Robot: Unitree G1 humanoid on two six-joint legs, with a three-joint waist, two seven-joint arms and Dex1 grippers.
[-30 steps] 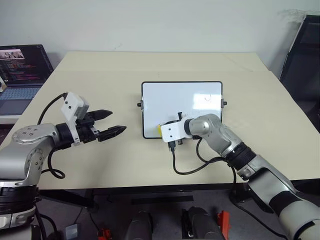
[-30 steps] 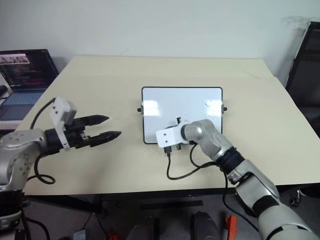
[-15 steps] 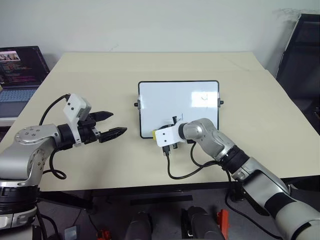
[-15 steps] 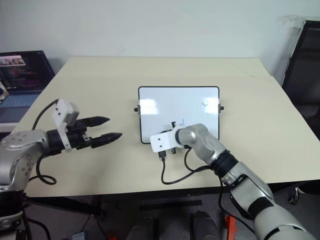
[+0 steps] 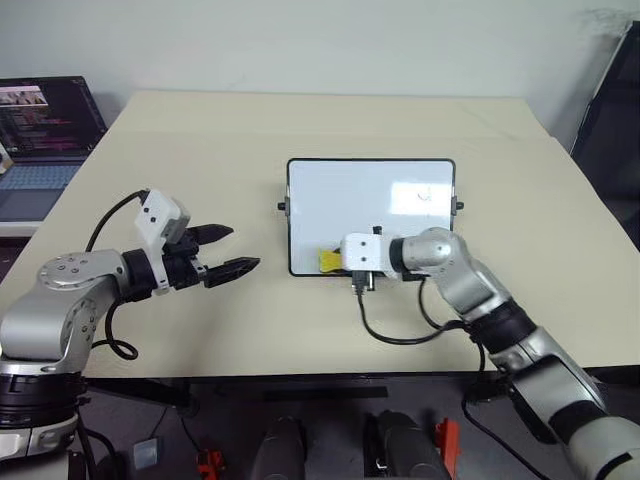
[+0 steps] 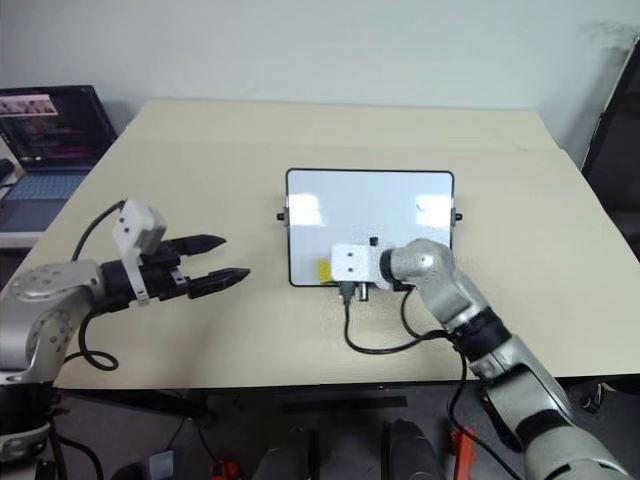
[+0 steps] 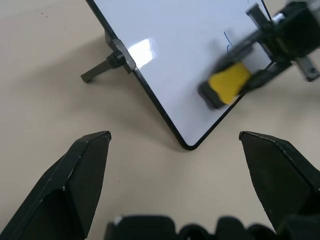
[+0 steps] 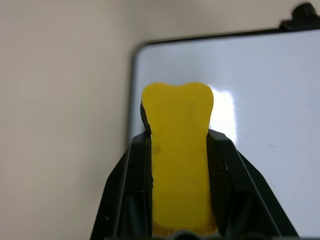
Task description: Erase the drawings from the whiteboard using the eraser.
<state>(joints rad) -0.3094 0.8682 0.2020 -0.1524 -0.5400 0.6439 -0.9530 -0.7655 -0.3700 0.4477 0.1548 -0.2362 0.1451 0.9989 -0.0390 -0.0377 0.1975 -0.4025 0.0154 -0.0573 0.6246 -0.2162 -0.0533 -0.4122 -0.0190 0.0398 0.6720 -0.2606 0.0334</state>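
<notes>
My right gripper (image 8: 177, 150), clamped on the eraser (image 5: 330, 260), has swung round: a second ago its white wrist module covered the yellow block at the whiteboard's (image 5: 370, 190) near edge, and now the block shows to my left of the module, over the board's near left corner. My right forearm now lies flatter across the table (image 5: 300, 130)

No text, label or number can be read anywhere.

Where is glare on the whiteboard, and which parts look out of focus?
Left wrist view: a bright glare patch on the whiteboard near its knob; the eraser looks blurred. Right wrist view: glare beside the sharp eraser, board edge soft. Right eye view: two pale glare patches.
</notes>
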